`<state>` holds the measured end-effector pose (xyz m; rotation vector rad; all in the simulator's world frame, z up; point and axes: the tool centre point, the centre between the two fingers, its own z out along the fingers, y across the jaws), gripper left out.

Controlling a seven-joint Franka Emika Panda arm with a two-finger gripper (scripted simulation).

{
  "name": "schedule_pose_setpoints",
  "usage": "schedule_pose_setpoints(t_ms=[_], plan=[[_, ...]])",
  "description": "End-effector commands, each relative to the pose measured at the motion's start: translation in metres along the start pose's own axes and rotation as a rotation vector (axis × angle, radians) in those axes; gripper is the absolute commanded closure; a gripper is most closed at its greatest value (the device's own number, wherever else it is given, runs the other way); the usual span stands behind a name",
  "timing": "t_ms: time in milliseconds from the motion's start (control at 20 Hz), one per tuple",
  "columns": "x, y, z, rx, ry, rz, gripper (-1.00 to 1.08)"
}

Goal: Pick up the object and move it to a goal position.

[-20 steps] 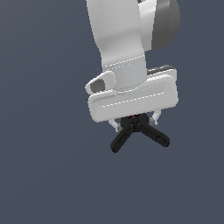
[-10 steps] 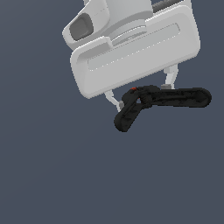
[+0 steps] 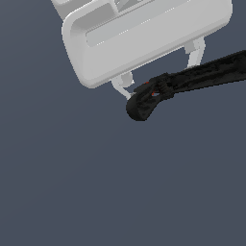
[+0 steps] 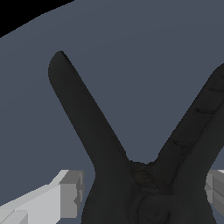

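In the exterior view, the claw [image 3: 161, 72] is squeezing the black clamp [image 3: 166, 89] just below it, near its middle. In the wrist view, the clamp [image 4: 131, 175] is sitting between both fingers [image 4: 70, 192]. Its long handles are sticking out, so it might twist loose.

The exterior view sits close beneath the claw [image 3: 161, 72]; the wrist view shares its clamp [image 4: 140, 175].

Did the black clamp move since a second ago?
Yes. The black spring clamp, gripped by the gripper, now looks bigger and sits further toward the exterior view's right; the plain background offers no fixed thing to judge against.
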<state>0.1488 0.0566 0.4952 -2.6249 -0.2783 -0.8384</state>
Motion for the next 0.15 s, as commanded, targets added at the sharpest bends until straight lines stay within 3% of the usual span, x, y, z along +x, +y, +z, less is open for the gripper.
schedule_pose_setpoints(t_ms=[0, 100], plan=[[0.0008, -0.0006, -0.0009, 0.001, 0.001, -0.001, 1.08], [0.0002, -0.0006, -0.0001, 0.000, 0.000, 0.001, 1.08]])
